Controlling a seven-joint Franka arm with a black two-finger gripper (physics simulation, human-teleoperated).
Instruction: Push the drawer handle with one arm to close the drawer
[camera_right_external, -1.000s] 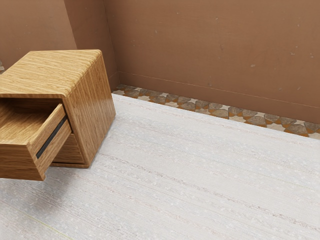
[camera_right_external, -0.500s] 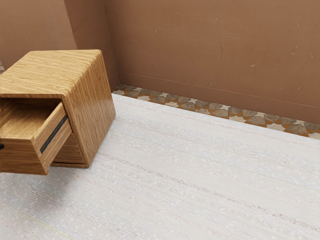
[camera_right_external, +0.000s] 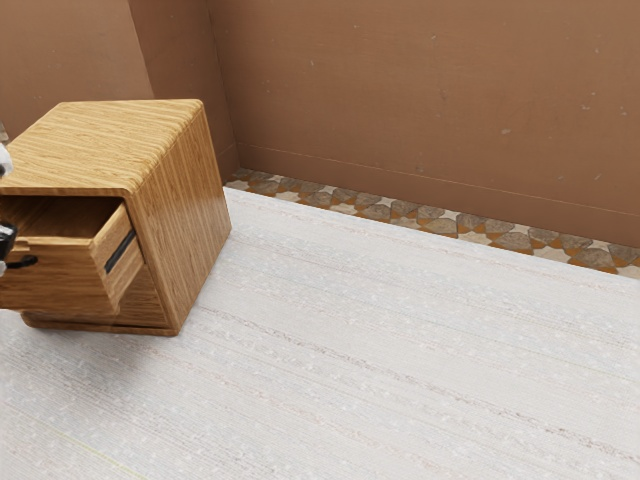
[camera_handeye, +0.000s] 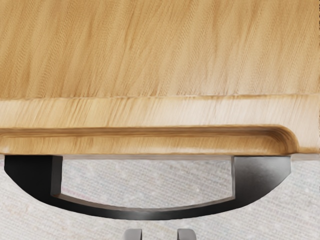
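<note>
Well, the gripper (camera_handeye: 159, 234) is holding its jaws apart, a modest gap showing between the two grey tips, with nothing clasped in it. Just beside them the black drawer handle (camera_handeye: 150, 214) is bowing out from the wood, its middle facing that gap. Outward from there, the drawer (camera_right_external: 55, 285) is jutting partway from the cabinet (camera_right_external: 182, 230), at the exterior view's left, with a dark rail (camera_right_external: 120, 251) running along its side. The cabinet is standing on the pale floor (camera_right_external: 380, 350), a brown wall (camera_right_external: 420, 100) rising beyond.

To my eye, the handle is looking stiff and hardly fragile, but smooth enough for the tips to be skating along its curve if they are pressing off-centre. The drawer is probably asking for a light, steady shove, with the rail guiding it. For taking hold, the middle of the bow is offering the best spot, though pushing straight toward the cabinet is likely sufficing without a grasp.

The exterior view's left edge is cutting off most of the white arm (camera_right_external: 3, 160) and part of the drawer's front. Shadow is swallowing the drawer's inside, and whether the tips are touching the handle, I'm not managing to tell.
</note>
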